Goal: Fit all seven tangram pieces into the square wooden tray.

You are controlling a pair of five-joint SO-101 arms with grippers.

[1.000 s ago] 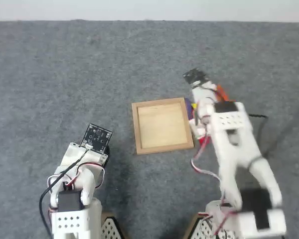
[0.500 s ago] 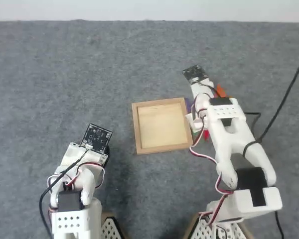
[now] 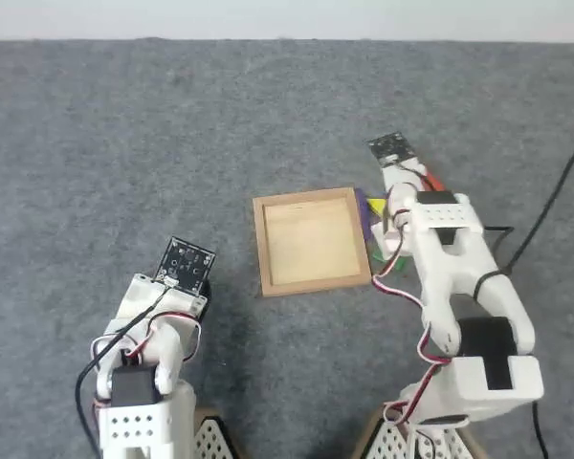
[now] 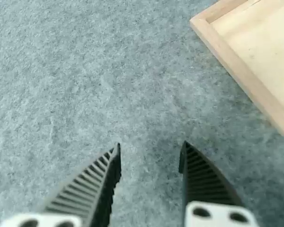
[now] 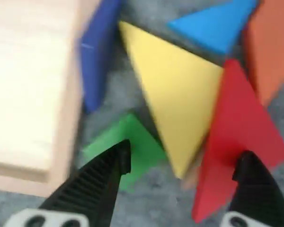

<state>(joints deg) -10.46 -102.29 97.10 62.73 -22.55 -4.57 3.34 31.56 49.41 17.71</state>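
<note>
Where our left gripper (image 4: 149, 151) hangs over the grey carpet (image 3: 124, 124), a little short of the near left corner of the tray (image 3: 260, 249), its jaws stand moderately apart with nothing between them. We see the tray lying flat on the carpet. Just beside the tray's right edge, our right gripper (image 5: 184, 158) hangs with jaws spread wide. One tip is over the green piece (image 5: 132, 135), the other over the red triangle (image 5: 236, 127), and the yellow triangle (image 5: 175, 90) lies between them. A dark blue piece (image 5: 97, 52) sits right beside the tray's rim. Farther from the tray lie a light blue triangle (image 5: 213, 26) and an orange piece (image 5: 270, 42).
</note>
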